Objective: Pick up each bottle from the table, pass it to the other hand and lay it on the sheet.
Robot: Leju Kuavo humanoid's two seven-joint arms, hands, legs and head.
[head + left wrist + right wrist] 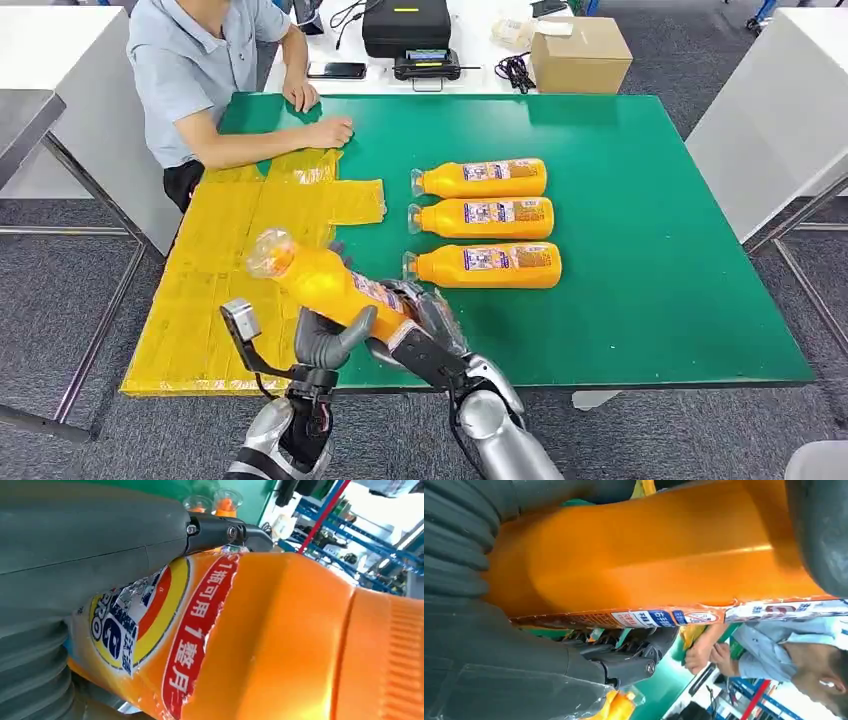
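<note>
Head view shows the orange bottle (330, 285) held off the counter (650, 300), over its near edge where the green surface meets the yellow sheet (215, 300). Its long axis runs on a slant, the clear cap end pointing up and toward the sheet, the base end down toward the robot's right. Both hands are on it: the left hand (330, 340) has its thumb and fingers spread open around the middle of the body from underneath, and the right hand (430, 325) clasps the base end, its fingers closed about the labelled part. The left wrist view confirms this, with the thick thumb (90, 535) lying along the label; the right wrist view likewise shows that hand's fingers (624, 665) lying against the bottle's side.

This looks like the handover itself, mid-pass. The sheet lies on the left hand's side, so that hand is the nearer one for laying the bottle down, and the cap end already leads that way.

Three more bottles (480, 222) lie in a row on the counter, well apart from the hands, caps toward the sheet. A person (200, 80) sits at the far corner, one hand resting on the sheet's far end.
</note>
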